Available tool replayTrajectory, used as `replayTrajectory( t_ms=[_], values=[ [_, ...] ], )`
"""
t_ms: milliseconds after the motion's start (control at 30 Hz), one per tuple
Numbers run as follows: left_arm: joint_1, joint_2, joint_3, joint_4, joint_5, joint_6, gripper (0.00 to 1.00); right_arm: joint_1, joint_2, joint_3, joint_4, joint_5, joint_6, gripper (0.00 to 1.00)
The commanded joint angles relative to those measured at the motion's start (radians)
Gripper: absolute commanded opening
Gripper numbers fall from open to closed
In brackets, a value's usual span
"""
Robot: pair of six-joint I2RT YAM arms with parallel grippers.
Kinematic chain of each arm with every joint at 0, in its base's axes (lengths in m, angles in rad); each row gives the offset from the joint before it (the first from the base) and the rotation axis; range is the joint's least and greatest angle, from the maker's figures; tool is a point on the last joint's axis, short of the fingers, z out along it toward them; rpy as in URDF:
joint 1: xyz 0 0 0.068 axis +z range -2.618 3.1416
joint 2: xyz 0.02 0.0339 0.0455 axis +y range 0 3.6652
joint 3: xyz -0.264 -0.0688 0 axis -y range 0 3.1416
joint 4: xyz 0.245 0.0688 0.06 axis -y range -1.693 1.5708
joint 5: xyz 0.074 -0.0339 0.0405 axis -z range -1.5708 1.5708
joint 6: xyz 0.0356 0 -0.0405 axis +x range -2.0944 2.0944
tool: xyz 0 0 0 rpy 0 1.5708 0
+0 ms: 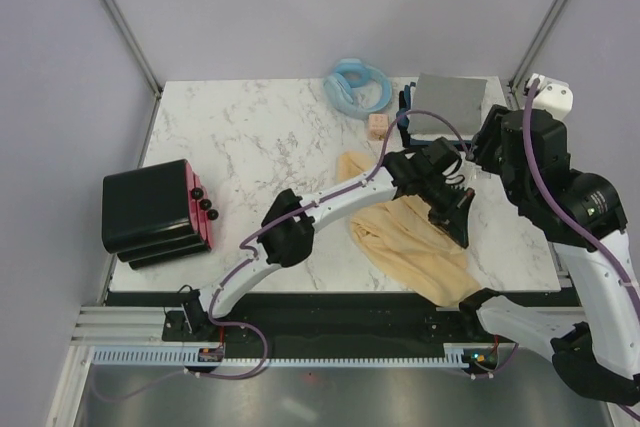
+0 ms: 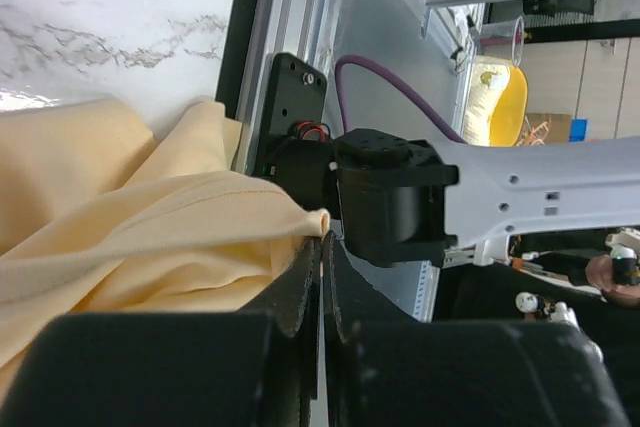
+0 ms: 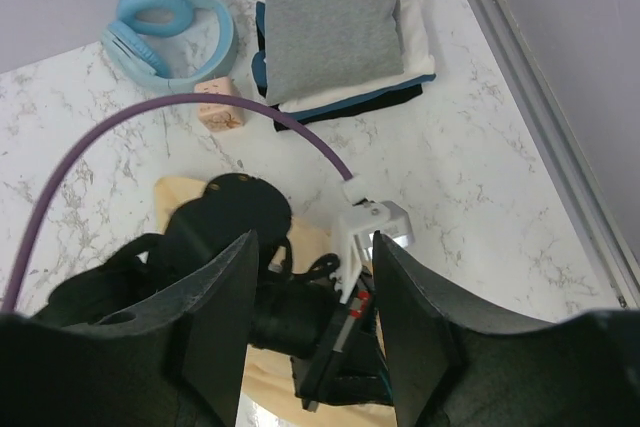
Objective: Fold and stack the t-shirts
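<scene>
The left gripper (image 2: 321, 247) is pressing its jaws fully together on a fold of the pale yellow t-shirt (image 2: 120, 237), pinching the cloth's edge at the fingertips. That shirt is lying crumpled on the marble table (image 1: 250, 147), right of centre and reaching the near edge. The right gripper (image 3: 312, 247) is hovering above the left arm's wrist with its 2 fingers standing well apart, gripping nothing. At the far right corner, 1 stack of folded t-shirts (image 3: 340, 32) is sitting, grey on top with white, blue and dark layers beneath. Light blue headphones (image 3: 165, 27) and a small pink block (image 3: 220, 107) are lying just left of the stack. A black box with a red side (image 1: 150, 212) is resting at the table's left edge.
</scene>
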Motion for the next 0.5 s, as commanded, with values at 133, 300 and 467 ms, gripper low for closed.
replayTrajectory(
  t_ms=[133,300,467],
  values=[
    [-0.077,0.055,0.031,0.162,0.129,-0.137,0.02,-0.002,0.021,-0.027,-0.017,-0.028,-0.023,0.57],
    [-0.076,0.033,-0.032,0.163,0.144,-0.131,0.2,-0.002,0.026,-0.064,-0.015,-0.043,-0.052,0.58],
    [-0.021,-0.152,-0.292,0.166,-0.053,-0.031,0.41,-0.002,0.046,-0.08,0.014,-0.033,-0.086,0.59]
  ],
)
